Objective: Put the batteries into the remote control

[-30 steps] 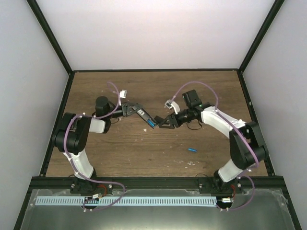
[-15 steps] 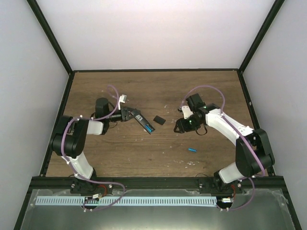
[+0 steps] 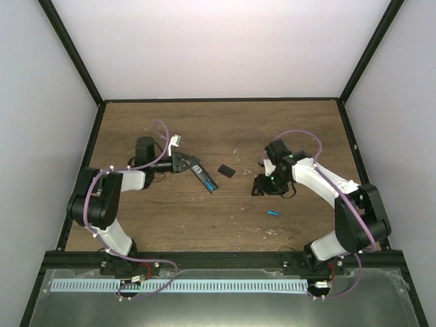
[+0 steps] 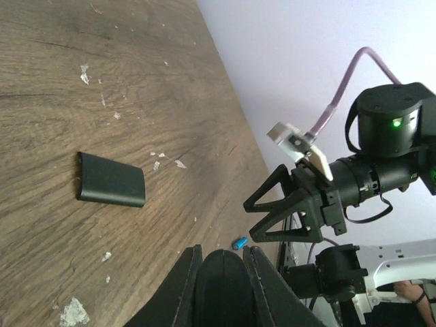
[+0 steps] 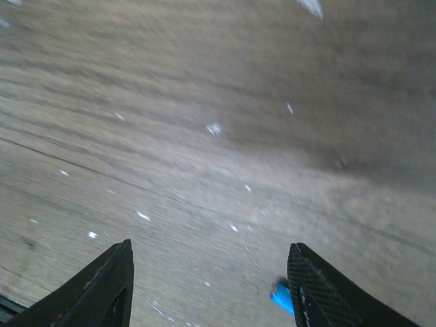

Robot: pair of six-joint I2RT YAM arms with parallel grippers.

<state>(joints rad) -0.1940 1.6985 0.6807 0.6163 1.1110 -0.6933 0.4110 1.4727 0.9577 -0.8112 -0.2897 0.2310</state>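
Observation:
My left gripper point(image 3: 182, 162) is shut on the remote control point(image 3: 202, 174), a slim black bar held well above the table. One blue battery point(image 3: 210, 182) sits in its open end. In the left wrist view the remote point(image 4: 219, 289) fills the gap between my fingers point(image 4: 185, 272). The second battery point(image 3: 273, 212) lies loose on the table and also shows in the left wrist view point(image 4: 239, 242). My right gripper point(image 3: 261, 186) is open and empty, low over the table just up-left of that battery. In the right wrist view the battery point(image 5: 281, 297) lies by my right finger point(image 5: 317, 289).
A small black cover plate point(image 3: 225, 170) lies flat on the wood between the two grippers and also shows in the left wrist view point(image 4: 110, 180). Small white flecks dot the table. Black frame rails point(image 3: 88, 170) border the table on all sides.
My right gripper let go of the black cover plate, which now lies on the table, and swung right and down toward the loose battery. My left gripper moved slightly with the remote.

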